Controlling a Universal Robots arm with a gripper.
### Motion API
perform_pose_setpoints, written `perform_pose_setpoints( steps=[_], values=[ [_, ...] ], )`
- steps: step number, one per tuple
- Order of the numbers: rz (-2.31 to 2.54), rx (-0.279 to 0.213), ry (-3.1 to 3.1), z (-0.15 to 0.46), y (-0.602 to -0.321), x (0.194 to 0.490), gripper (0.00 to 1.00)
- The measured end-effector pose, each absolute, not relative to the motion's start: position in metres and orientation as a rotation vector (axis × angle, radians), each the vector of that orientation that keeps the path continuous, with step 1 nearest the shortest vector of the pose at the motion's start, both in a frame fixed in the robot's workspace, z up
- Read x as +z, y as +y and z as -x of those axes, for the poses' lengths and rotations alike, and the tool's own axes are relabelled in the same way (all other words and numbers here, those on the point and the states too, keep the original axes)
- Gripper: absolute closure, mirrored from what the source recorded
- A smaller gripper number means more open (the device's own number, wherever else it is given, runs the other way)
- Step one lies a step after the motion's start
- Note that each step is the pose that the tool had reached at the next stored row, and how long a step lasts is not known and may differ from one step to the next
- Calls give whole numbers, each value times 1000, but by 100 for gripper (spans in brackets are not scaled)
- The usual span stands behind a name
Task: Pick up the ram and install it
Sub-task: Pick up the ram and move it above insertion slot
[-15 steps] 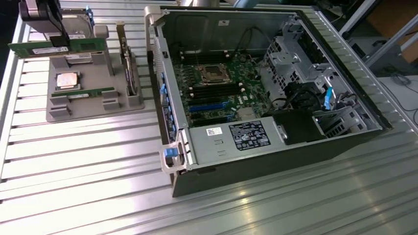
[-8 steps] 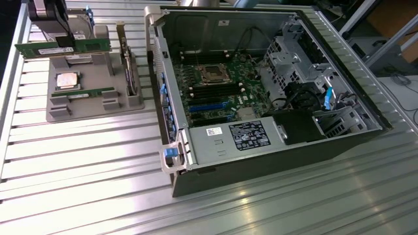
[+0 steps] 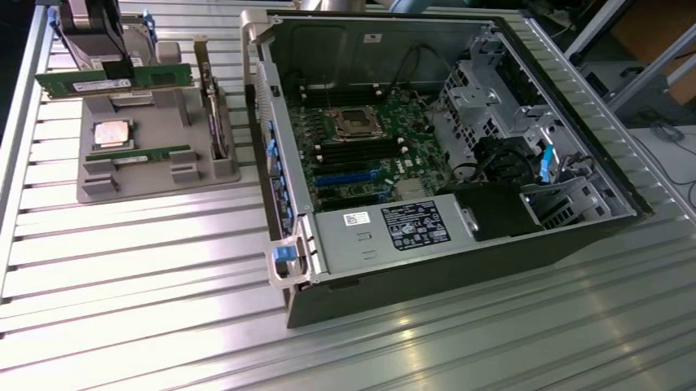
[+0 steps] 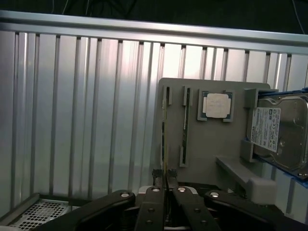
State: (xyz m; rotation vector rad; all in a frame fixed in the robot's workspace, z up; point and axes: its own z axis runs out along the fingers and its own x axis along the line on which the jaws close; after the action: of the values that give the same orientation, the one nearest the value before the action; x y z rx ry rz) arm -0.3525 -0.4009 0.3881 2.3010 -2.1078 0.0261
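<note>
My gripper (image 3: 112,70) hangs over the grey tray (image 3: 152,183) at the exterior view's far left. It is shut on a ram (image 3: 114,81), a long green stick with a white sticker, held level just above the tray. A second ram (image 3: 139,155) lies in its slot lower on the tray. In the wrist view the gripper (image 4: 165,180) pinches the held ram (image 4: 164,144) edge-on, with the tray (image 4: 211,144) below. The open computer case (image 3: 435,269) lies to the exterior view's right, and its motherboard (image 3: 364,155) with dark memory slots is exposed.
The tray also carries a square silver processor (image 3: 112,133), an upright expansion card (image 3: 213,114) and a hard drive (image 4: 276,130). Inside the case are a power supply (image 3: 381,236) and drive cages (image 3: 478,90). Everything sits on a ribbed metal table (image 3: 163,309).
</note>
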Motion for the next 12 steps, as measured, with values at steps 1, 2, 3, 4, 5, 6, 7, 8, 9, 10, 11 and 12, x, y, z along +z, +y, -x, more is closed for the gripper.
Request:
perform_pose_setpoints(
  steps=[1,2,3,4,5,6,7,8,9,10,11,12],
  values=[
    [-2301,27,-2107,352,-401,388,87],
    [-2300,28,-2107,351,-401,388,87],
    [-2300,29,-2107,350,-401,388,87],
    [-2299,30,-2106,348,-401,388,87],
    [-2298,32,-2105,347,-401,388,87],
    [-2298,33,-2105,346,-401,388,87],
    [-2297,34,-2104,345,-401,388,87],
    [-2296,35,-2104,344,-401,388,87],
    [-2296,36,-2103,343,-401,388,87],
    [-2295,37,-2103,342,-401,388,87],
    [-2295,38,-2102,341,-401,388,87],
    [-2294,39,-2101,340,-401,388,87]
  ],
)
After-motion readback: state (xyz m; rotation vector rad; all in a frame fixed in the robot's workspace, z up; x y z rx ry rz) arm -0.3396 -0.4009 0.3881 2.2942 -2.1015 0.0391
